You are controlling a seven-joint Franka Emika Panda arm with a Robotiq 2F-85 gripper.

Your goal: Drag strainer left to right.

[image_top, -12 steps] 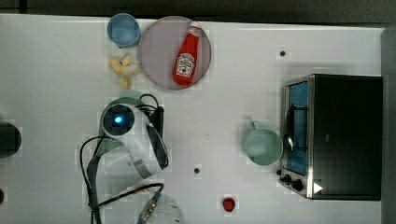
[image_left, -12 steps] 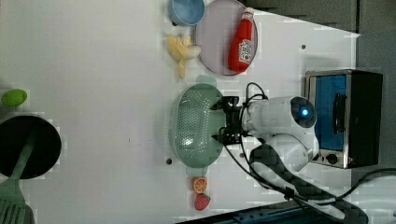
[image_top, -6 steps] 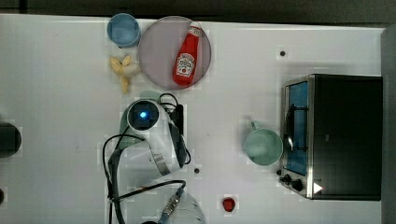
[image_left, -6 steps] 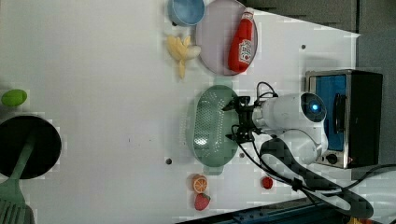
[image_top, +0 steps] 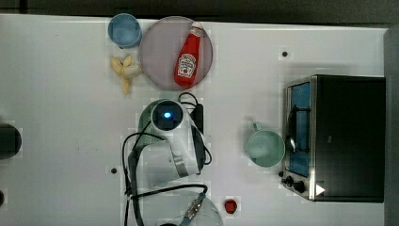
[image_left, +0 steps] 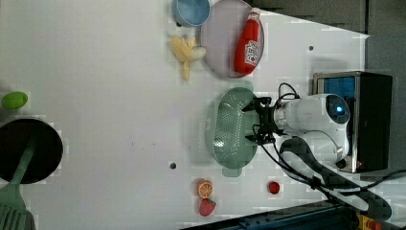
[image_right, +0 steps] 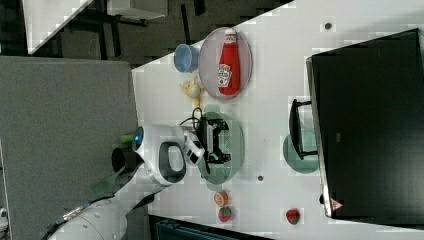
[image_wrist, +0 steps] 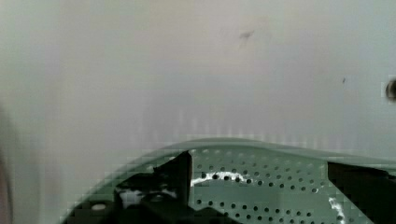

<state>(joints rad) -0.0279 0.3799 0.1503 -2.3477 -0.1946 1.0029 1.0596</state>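
Note:
The strainer (image_left: 225,129) is a pale mint-green oval colander with many small holes, lying flat on the white table. My gripper (image_left: 248,123) reaches down into it on the side toward the left view's right, open, with the fingers spread wide inside the bowl. The right view shows the same: the gripper (image_right: 223,141) sits over the strainer (image_right: 236,150). In the wrist view both black fingers (image_wrist: 177,179) are over the perforated bottom of the strainer (image_wrist: 261,186). In the top view my arm covers most of the strainer (image_top: 143,120).
A round mint-green mug (image_top: 266,148) stands toward the top view's right, just before a toaster oven (image_top: 339,136). At the back are a plate (image_top: 157,56) holding a ketchup bottle (image_top: 187,59), a blue cup (image_top: 124,30) and a banana peel (image_top: 123,70). Toy fruit (image_left: 205,188) lies near the front edge.
My arm and the strainer have slid together toward the top view's right, closer to the mug. The fingers have stayed spread inside the strainer.

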